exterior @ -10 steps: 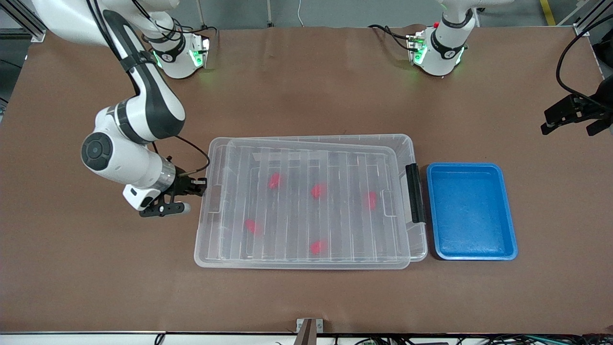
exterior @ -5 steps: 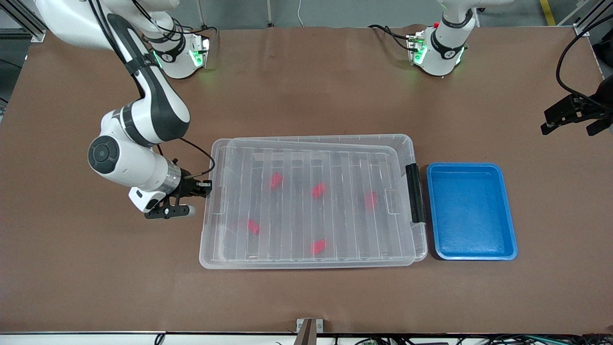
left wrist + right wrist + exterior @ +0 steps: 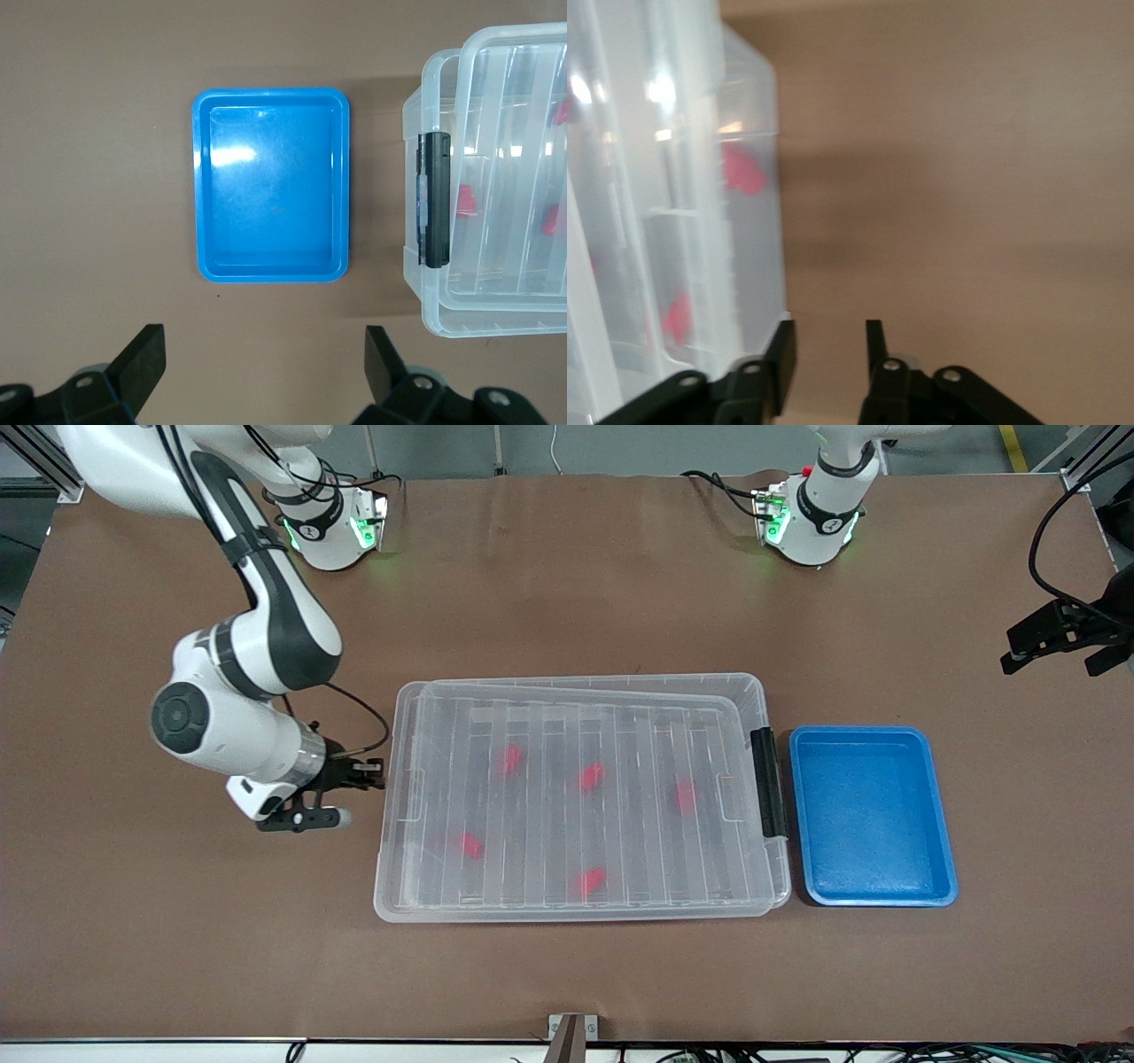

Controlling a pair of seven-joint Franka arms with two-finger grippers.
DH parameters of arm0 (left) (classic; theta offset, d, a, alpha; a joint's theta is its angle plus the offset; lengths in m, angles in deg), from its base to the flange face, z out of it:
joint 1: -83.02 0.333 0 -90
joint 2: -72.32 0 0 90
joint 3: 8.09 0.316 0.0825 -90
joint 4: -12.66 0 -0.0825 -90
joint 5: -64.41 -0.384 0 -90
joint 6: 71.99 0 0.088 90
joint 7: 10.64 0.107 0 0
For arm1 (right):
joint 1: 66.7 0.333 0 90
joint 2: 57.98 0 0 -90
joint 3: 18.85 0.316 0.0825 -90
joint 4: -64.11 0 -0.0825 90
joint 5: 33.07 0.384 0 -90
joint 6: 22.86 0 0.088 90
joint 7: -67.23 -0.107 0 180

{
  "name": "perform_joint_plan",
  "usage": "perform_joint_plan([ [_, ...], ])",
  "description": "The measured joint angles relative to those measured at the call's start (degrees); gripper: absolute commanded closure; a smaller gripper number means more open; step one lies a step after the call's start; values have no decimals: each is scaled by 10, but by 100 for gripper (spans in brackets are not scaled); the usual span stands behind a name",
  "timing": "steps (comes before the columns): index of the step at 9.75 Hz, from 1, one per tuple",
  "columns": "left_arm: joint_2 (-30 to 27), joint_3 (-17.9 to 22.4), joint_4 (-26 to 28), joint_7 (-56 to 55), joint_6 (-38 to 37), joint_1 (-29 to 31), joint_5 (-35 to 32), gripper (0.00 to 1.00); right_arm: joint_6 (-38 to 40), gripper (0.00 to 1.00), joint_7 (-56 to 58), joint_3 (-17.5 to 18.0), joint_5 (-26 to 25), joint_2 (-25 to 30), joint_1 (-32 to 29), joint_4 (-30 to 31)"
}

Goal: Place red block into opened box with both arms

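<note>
Since a second ago the box lid has slid toward the left arm's end of the table, its short end at the right arm's side now sitting closer to the blue tray, and the red blocks inside read sharp instead of smeared. The right gripper has backed off from that short end; it was pinched shut before, now its fingers stand partly apart with nothing between them, one finger right against the box corner in the right wrist view. Ribbed clear lid lies on the box, slightly skewed, black latch on the short side next to the tray. All five red blocks are under the lid; the nearest red block to the right gripper sits inside, nearer the front camera than the gripper, with the box wall and lid between them. Left gripper hangs high over bare table off the tray's end, fingers wide apart, holding nothing; that arm waits. Tray just beside the box, not touching as far as I can see.
</note>
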State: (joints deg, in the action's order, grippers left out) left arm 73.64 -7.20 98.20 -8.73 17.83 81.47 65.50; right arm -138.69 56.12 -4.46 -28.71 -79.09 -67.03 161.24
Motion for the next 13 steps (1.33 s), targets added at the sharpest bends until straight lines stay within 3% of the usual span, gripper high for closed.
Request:
perform_joint_plan([
  [4, 0, 0, -1, 0, 0, 1, 0, 1, 162, 0, 1, -115, -21, 155, -48, -63],
  [7, 0, 0, -2, 0, 0, 1, 0, 1, 337, 0, 1, -121, -21, 166, -90, -158],
  [13, 0, 0, -2, -1, 0, 1, 0, 1, 345, 0, 28, -121, -21, 170, -96, -160],
])
